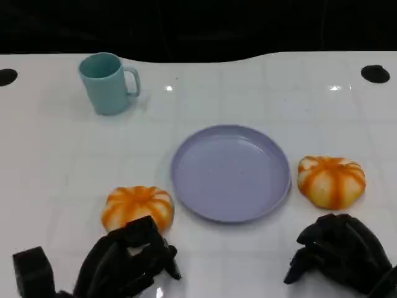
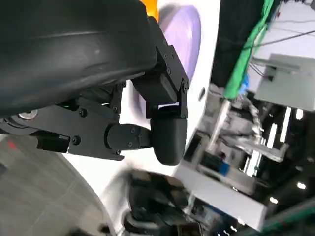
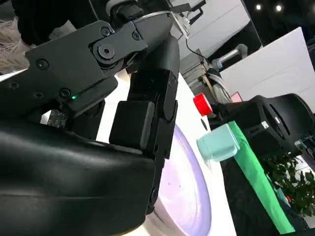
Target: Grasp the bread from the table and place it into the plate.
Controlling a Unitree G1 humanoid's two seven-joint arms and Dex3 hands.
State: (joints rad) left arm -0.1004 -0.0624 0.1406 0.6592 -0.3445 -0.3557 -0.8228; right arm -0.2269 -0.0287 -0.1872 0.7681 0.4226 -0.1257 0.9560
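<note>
Two orange-and-white pumpkin-shaped breads lie on the white table, one (image 1: 138, 207) to the left of the lavender plate (image 1: 231, 172) and one (image 1: 331, 180) to its right. My left hand (image 1: 127, 261) sits just in front of the left bread, its fingers loosely bent and apart with the tips close to the bread's near edge, and it holds nothing. My right hand (image 1: 338, 251) rests just in front of the right bread with its fingers curled in and nothing in them. The left wrist view shows the plate (image 2: 184, 34) and a sliver of bread (image 2: 150, 7); the right wrist view shows the plate (image 3: 189, 187).
A teal mug (image 1: 108, 82) stands at the back left of the table, also seen as the mug (image 3: 221, 142) beyond the plate. Two dark round holes (image 1: 375, 73) mark the table's far corners. Open white tabletop lies between the mug and the plate.
</note>
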